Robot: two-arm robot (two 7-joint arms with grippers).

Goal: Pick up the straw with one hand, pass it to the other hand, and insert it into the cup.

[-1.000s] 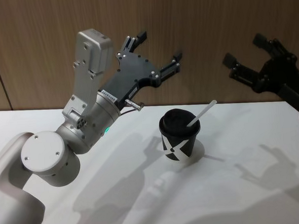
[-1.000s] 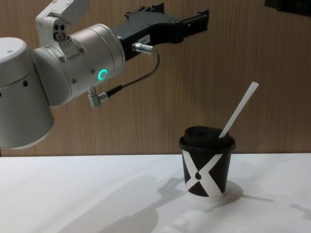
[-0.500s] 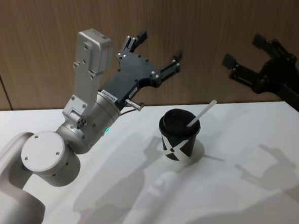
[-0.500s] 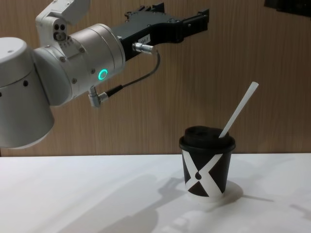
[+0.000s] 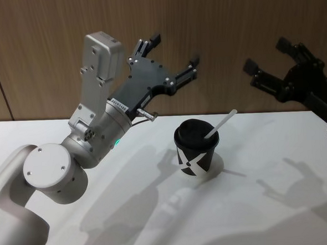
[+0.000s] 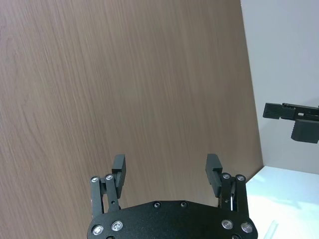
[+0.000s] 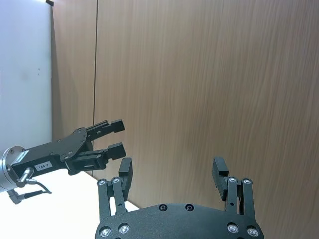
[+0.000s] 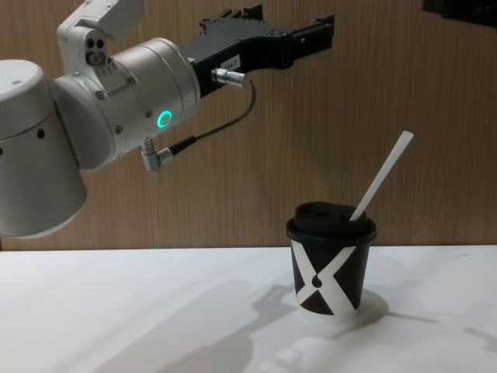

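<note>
The black cup with a white X mark stands on the white table, its domed lid on. The white straw sticks out of the lid and leans to the right; the chest view shows the cup and straw from the side. My left gripper, with its silver wrist and green ring, hangs open and empty above and to the left of the cup. My right gripper is open and empty, raised at the right, well away from the cup.
A wood-panelled wall rises right behind the table. In the left wrist view my left gripper faces that wall, with the right gripper farther off. The right wrist view shows my right gripper and the left gripper beyond it.
</note>
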